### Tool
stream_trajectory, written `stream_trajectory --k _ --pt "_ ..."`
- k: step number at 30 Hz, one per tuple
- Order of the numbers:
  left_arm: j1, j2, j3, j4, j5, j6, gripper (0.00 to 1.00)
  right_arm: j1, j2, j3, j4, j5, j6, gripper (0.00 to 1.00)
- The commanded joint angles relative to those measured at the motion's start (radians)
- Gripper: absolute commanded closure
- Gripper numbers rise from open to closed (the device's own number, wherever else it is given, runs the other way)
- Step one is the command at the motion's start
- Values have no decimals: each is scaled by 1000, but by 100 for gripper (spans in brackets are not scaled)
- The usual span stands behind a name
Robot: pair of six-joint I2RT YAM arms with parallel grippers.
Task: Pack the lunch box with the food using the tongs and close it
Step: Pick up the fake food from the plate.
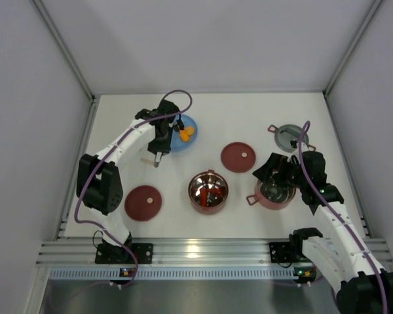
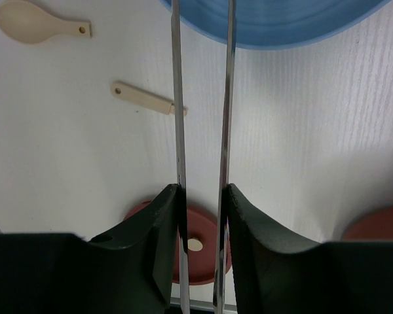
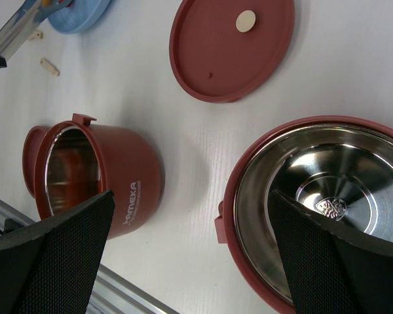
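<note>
Well, the left gripper [image 2: 203,196] is pinching the tongs [image 2: 178,98] from both sides; its dark fingers [image 2: 154,229] press on the outsides of the two thin silver blades, which run close together with a narrow gap between them. The blades reach away from the fingers to the blue plate [image 1: 188,143] at the far left of the table [image 1: 249,111]; their tips run off the top of the left wrist's view, so I cannot tell what they touch. A few orange pieces [image 1: 187,133] lie on that plate. Just beside the tongs, on the bare table, lie a pale spoon [image 2: 33,23] and a short beige stick [image 2: 144,98], apart from each other.

Over on the right, the right gripper [image 3: 191,196] hangs with its fingers spread wide and nothing between them; it is above the right bowl [image 3: 327,170], whose shiny steel inside faces up. The middle bowl [image 1: 208,191] stands upright near the front edge, well apart from the right one; something red shows inside it, though I cannot tell whether that is food or a reflection. One maroon lid [image 1: 239,157] lies flat between the plate and the right bowl; another maroon lid [image 1: 143,201] lies flat left of the middle bowl; the grey top lid [image 1: 288,137] rests behind the right arm, toward the far right.
</note>
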Motion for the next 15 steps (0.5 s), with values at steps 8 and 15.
stream_trajectory --k 8,15 --pt "1 -52 12 12 17 -4 75 -12 5 3 23 -15 -5 0" --pt "1 -99 58 12 4 -6 76 -12 9 4 25 -16 -4 0"
